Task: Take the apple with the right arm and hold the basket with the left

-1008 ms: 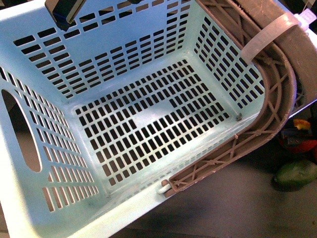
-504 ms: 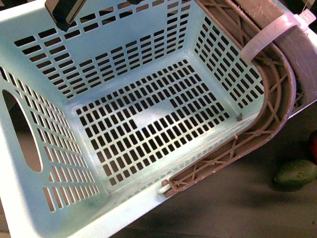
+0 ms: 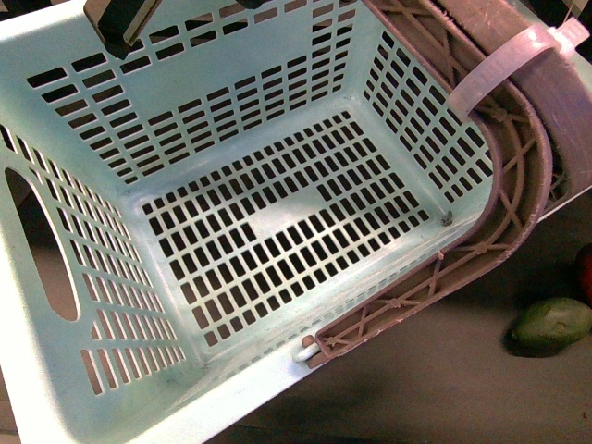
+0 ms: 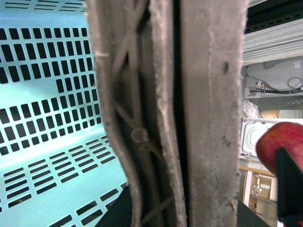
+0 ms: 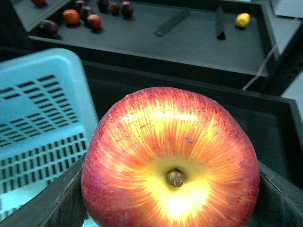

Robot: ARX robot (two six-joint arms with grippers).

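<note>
Right wrist view: the right end effector [image 5: 168, 210] is clamped on the apple [image 5: 170, 151], with a dark finger [image 5: 47, 201] on each flank and the stem dimple facing the lens. The apple is in the air, off the counter, and the basket [image 5: 42, 61] is near it to one side.

In the left wrist view, the two brown handles [image 4: 199, 113] are pressed together and fill the middle. The basket's slotted wall is on one side of them and the apple [image 4: 277, 144] on the other, near the handles but apart from them. So the apple hangs outside the basket, on the handle side.

We cannot tell whether the left end effector is closed, because its fingers are hidden. The handles run right where it would grip, and the basket hangs tilted.

In the front view the basket [image 3: 37, 398] is tilted and empty, with its mouth toward us. The handles [image 3: 518, 185] are folded along the right side of the view. A green fruit [image 3: 552, 324] lies on the counter [image 3: 435, 388] just beside it. The apple is not visible here.

We judge the pick done and the step in hand to be a steady hold. The skin is glossy and round, so we'd squeeze evenly across the widest part and move without jerks. We'd steer the apple clear of the handles and hold the basket level enough that it doesn't swing into the right arm.
</note>
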